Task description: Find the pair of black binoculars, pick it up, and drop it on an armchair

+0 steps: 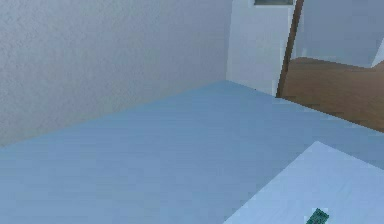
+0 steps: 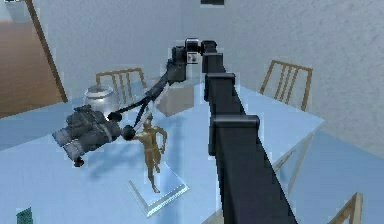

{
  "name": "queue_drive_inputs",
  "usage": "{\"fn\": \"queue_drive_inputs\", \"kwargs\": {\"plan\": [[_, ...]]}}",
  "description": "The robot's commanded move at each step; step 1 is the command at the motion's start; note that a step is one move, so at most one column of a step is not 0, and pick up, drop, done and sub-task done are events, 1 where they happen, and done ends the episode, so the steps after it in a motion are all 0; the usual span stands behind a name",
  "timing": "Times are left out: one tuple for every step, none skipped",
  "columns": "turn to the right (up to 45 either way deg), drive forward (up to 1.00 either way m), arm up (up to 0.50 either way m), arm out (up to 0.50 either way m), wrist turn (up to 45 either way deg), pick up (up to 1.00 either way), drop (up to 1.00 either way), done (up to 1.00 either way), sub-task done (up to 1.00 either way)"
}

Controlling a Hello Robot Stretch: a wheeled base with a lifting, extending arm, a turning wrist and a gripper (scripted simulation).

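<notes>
Reading the arm side view: arm [image 2: 235, 140] ran up from 6 o'clock across the light-blue worktop [image 2: 290, 130], and the end effector [image 2: 122, 127] angled off toward 9 o'clock. Its thin fingers [image 2: 140, 104] ended right at the pair of black binoculars [image 2: 84, 134]. The binoculars sat tilted at roughly 9 o'clock in that view, over the worktop's near-left part. They were lifted off it, held by the end effector, though finger state wasn't readable. A gold statuette [image 2: 152, 150] on a clear base stood just beside them at their 4 o'clock, close enough to get clipped on a sweep. The wooden chair [image 2: 121, 84] at 11 o'clock and the second chair [image 2: 286, 80] at 1 o'clock looked like slat-backed dining chairs, not armchairs, by my read. A small dark-green object [image 1: 318, 216] lay on the worktop corner at 5 o'clock in the forward view. Handling judgement: rigid body, two barrels on a bridge, probably dense for its size, smooth hard shell, so slip-prone. Lenses are the fragile part. I'd grip across the bridge or one barrel mid-length, near the balance point and off the glass. Lift straight up before any swing, to keep away from the statuette.
</notes>
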Motion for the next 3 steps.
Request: {"fn": "queue_drive_inputs", "kwargs": {"plan": [[0.0, 0.0, 0.0, -0.48, 0.0, 0.0, 0.0, 0.0, 0.0], [-45.0, 0.0, 0.0, 0.0, 0.0, 0.0, 0.0, 0.0, 0.0], [-45.0, 0.0, 0.0, 0.0, 0.0, 0.0, 0.0, 0.0, 0.0]]}}
